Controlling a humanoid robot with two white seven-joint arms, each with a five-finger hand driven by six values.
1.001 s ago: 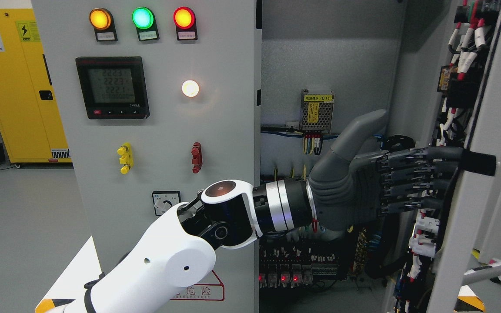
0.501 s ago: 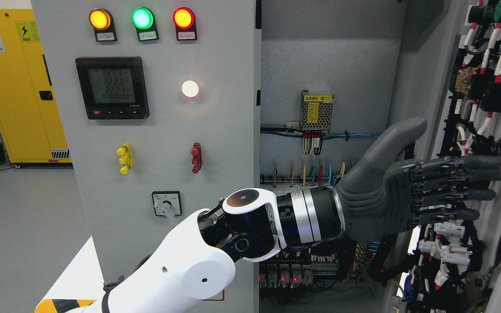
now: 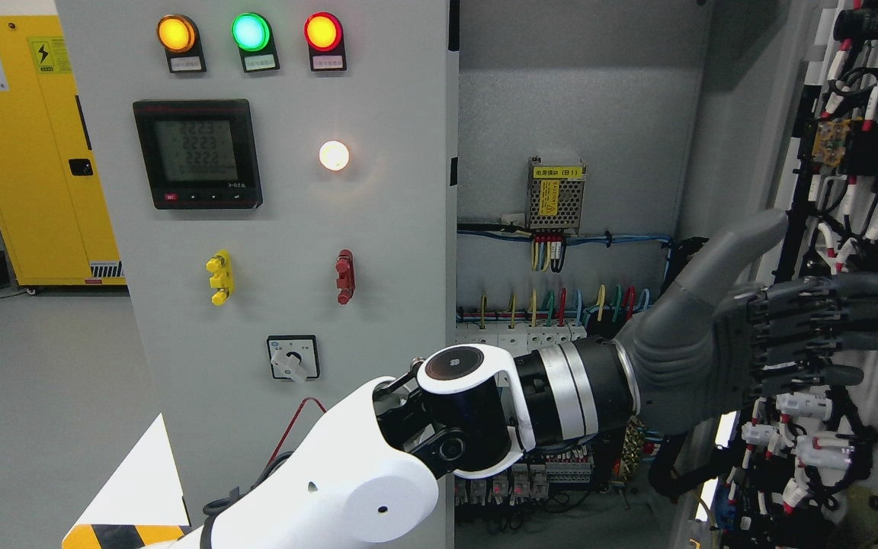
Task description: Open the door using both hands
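Left robot hand (image 3: 759,335) reaches rightward, fingers (image 3: 850,313) straight and flat, thumb raised.

The right door (image 3: 866,229) of the grey cabinet is swung wide open at the far right of the frame, its inner face turned toward the camera. That face carries black components, white connectors and red, white and black wiring from the upper right corner down to the lower right. Its outer edge seems to run out of the frame. The left door (image 3: 286,229), grey and closed, fills the left-centre with three indicator lamps, a meter and switches.
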